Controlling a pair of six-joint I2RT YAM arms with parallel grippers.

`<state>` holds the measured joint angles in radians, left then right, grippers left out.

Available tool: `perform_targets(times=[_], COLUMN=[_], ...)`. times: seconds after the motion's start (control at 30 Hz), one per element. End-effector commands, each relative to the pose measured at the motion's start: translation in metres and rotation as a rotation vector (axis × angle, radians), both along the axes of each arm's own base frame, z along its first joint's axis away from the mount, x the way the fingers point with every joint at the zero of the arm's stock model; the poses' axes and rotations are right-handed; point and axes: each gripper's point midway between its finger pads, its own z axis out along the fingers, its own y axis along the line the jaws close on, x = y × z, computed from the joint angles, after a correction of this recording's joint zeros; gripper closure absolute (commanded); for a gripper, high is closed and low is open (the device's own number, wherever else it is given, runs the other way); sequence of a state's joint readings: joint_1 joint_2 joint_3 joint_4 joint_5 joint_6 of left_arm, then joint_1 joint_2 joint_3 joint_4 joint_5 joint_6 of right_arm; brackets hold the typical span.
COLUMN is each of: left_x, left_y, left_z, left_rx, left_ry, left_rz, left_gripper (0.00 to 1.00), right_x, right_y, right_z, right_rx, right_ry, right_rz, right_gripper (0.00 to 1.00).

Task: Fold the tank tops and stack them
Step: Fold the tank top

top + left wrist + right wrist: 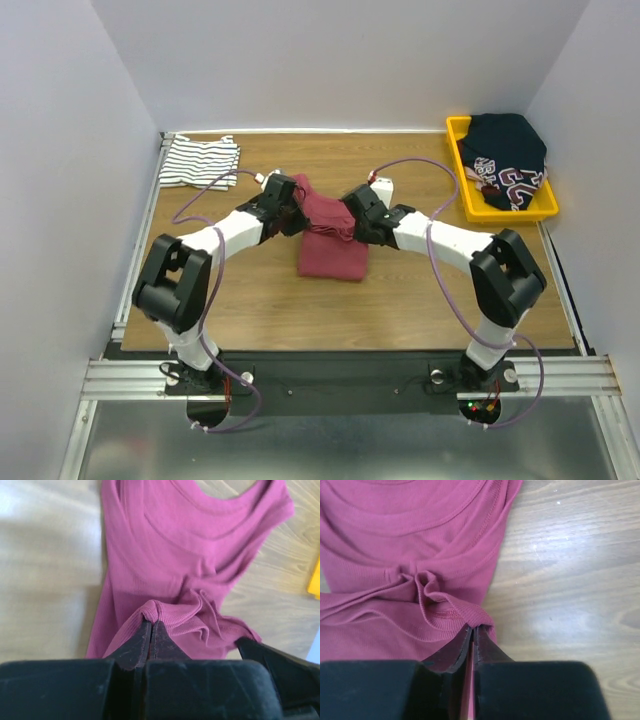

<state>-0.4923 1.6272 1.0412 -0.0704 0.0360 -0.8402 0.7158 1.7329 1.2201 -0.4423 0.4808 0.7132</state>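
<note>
maroon tank top [333, 250] lies mid-table on the wood, near part flat, far part bunched up between your two arms. your left gripper [151, 625] is clamped on a pinch of its ribbed cloth, jaws pressed almost together with the fabric caught at the tips. your right gripper [471, 629] is closed the same way on a stitched hem fold of the same top, at its edge just beside bare table [570, 580]. both claws sit near each other over the far part of the garment, with wrinkles gathered between them. striped tank top [200, 162] lies in the far left corner, well apart from the maroon one, nothing touching it. yellow bin [457, 150] in the far right corner holds a dark garment [505, 145] with lettering on it.
</note>
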Motion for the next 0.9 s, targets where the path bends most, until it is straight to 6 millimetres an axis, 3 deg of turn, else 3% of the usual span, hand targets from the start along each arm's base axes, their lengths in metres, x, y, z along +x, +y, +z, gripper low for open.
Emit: perform_targets(times=[0.0,0.1,0.13,0.27,0.33,0.4,0.47,0.5,0.53,0.6,0.63,0.73,0.87], left_x=[0.025,0.039,0.043,0.052,0.053,0.044,0.025,0.017,0.000,-0.023,-0.041,-0.074,-0.097], left_y=[-0.005,-0.005,-0.001,0.008,0.015,0.019,0.026,0.027,0.033,0.031,0.031,0.016,0.000], left_z=[-0.005,0.007,0.015,0.052,0.072,0.074,0.061,0.060,0.035,0.025,0.003,-0.018,-0.032], left_rx=[-0.003,-0.059,-0.070,-0.067,-0.060,-0.049,-0.042,-0.043,-0.029,-0.029,-0.026,-0.041,-0.043], left_ry=[-0.036,-0.109,-0.131,-0.208,-0.246,-0.238,-0.192,-0.191,-0.133,-0.114,-0.077,-0.042,-0.022], left_rz=[-0.044,-0.037,-0.032,-0.017,-0.007,-0.004,0.006,0.009,0.022,0.011,0.000,-0.075,-0.137], left_gripper=[0.79,0.60,0.52,0.44,0.44,0.46,0.55,0.57,0.60,0.60,0.60,0.52,0.44], right_x=[0.030,0.036,0.040,0.051,0.049,0.040,0.026,0.014,0.004,-0.012,-0.028,-0.050,-0.064], right_y=[0.007,0.004,0.001,0.003,0.005,0.005,0.009,0.005,0.004,0.004,0.002,0.006,0.014], right_z=[0.004,0.005,0.009,0.041,0.053,0.051,0.049,0.033,0.031,0.020,0.006,-0.010,-0.019], right_rx=[0.045,0.059,0.062,0.086,0.104,0.120,0.165,0.163,0.181,0.202,0.183,0.185,0.209], right_ry=[-0.035,-0.035,-0.046,-0.105,-0.121,-0.103,-0.070,-0.026,-0.012,0.024,0.053,0.090,0.114], right_rz=[0.002,-0.008,-0.011,0.008,0.028,0.043,0.077,0.076,0.082,0.076,0.084,0.087,0.100], right_gripper=[0.86,0.67,0.55,0.33,0.32,0.32,0.32,0.32,0.32,0.32,0.32,0.32,0.32])
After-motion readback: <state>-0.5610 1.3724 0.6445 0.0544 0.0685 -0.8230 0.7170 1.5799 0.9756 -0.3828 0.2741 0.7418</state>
